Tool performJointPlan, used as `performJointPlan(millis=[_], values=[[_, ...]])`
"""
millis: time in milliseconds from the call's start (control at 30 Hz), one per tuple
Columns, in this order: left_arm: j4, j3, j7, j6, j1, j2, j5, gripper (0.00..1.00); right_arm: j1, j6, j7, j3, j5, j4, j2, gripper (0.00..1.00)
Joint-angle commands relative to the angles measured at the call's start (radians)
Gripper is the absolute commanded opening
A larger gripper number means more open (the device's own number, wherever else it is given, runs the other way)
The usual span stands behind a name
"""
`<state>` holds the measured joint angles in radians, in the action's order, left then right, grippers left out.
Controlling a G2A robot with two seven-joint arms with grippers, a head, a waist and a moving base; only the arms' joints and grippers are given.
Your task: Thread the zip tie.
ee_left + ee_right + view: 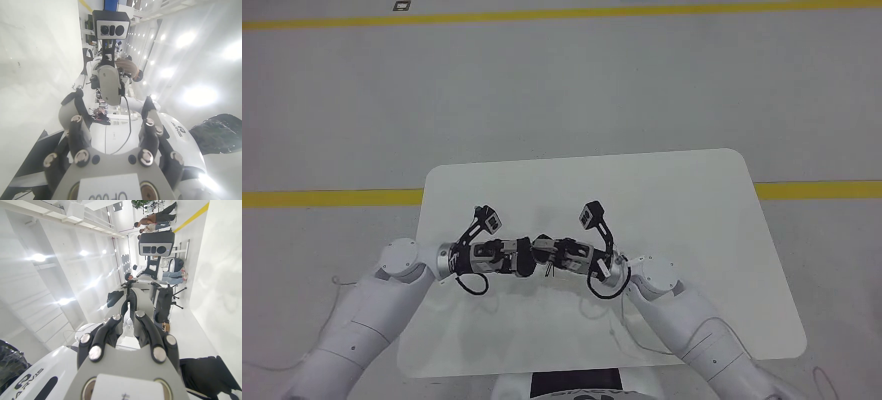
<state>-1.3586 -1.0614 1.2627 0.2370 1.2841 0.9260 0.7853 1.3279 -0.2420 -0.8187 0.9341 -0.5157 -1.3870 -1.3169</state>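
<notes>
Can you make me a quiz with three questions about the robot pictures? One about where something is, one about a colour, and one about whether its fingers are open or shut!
1. Where is the left gripper?
A. Above the white table, close to the right gripper
B. Over the floor, past the table
C. At the table's far edge

2. What colour are the lines on the floor?
A. Red
B. Yellow
C. Blue

3. How are the left gripper's fingers?
A. Shut tight
B. Spread apart
C. Clamped on a cup

Answers: 1 A, because the top view shows both grippers meeting over the table's near half. 2 B, because both floor lines are yellow. 3 B, because the left wrist view shows a wide gap between its fingers.
</notes>
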Motion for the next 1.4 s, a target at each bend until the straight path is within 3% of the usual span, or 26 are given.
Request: performJointPlan(millis=[0,200,600,867,1367], values=[[0.001,-0.005,-0.001,0.001,0.001,-0.001,-0.002,0.32,0.001,0.003,0.004,0.003,0.010,-0.001,0.002,0.00],[-0.001,-0.015,-0.006,0.001,0.006,-0.004,-0.010,0.25,0.010,0.019,0.006,0.020,0.051,-0.012,0.011,0.00],[-0.003,-0.006,-0.015,-0.005,0.006,-0.003,-0.031,0.21,0.027,0.050,-0.010,0.034,0.098,-0.038,0.025,0.00],[0.000,-0.002,-0.021,-0.007,0.003,-0.004,-0.048,0.09,0.024,0.056,-0.017,0.026,0.099,-0.037,0.027,0.00],[0.002,0.002,-0.019,-0.010,-0.001,-0.004,-0.054,0.05,0.013,0.060,-0.027,0.012,0.095,-0.030,0.028,0.00]])
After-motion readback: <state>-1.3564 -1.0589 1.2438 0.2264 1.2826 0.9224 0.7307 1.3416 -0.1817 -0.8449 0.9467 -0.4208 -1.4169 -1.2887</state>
